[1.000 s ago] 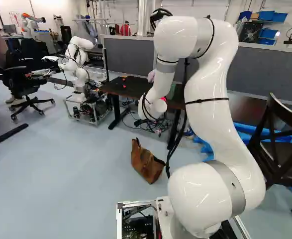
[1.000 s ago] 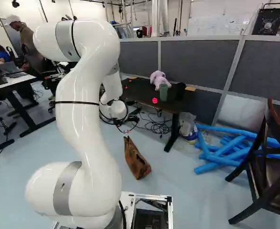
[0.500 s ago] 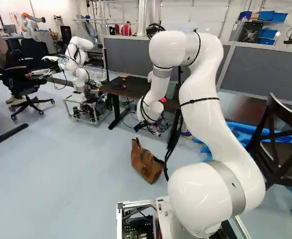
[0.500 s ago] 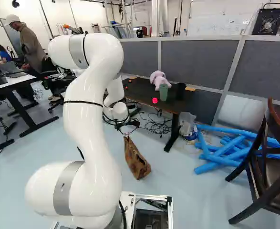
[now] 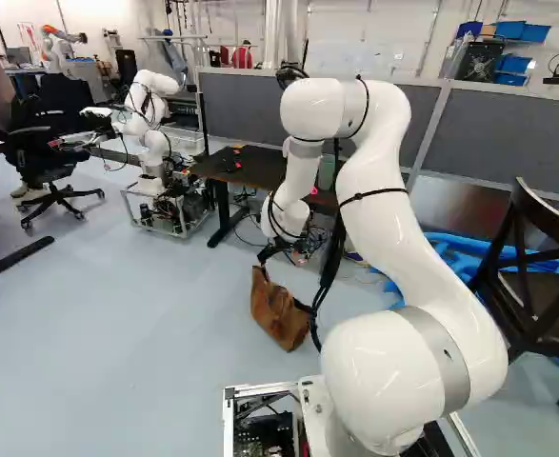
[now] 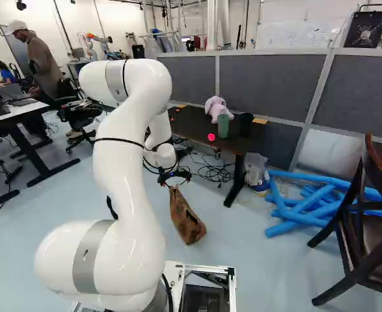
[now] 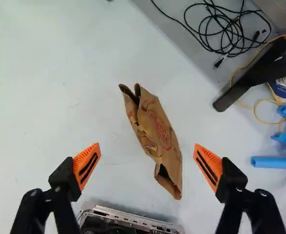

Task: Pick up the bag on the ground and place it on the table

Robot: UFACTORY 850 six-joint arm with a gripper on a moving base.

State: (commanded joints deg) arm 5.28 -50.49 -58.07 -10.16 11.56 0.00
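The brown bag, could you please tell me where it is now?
The brown bag is on the floor, beneath the open gripper in the wrist view; in the right base view, right of the arm, left of the dark table's leg.

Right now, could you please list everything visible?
Creased paper bag: one, brown, on floor
Rectangular table: one, dark, beyond bag
Plush toy: one, pink, on table
Cylindrical cups: two, green and black, on table
Small round thing: one, red-pink, on table
Foam tubes: several, blue, beside table
Wooden chair: one, dark, near tubes
Loose cables: several, black, by table
Panelled partition: one, grey, behind table
Another robot: one, white, left of table
My arm: one, white, reaching toward bag
Gripper: one, black, open above bag
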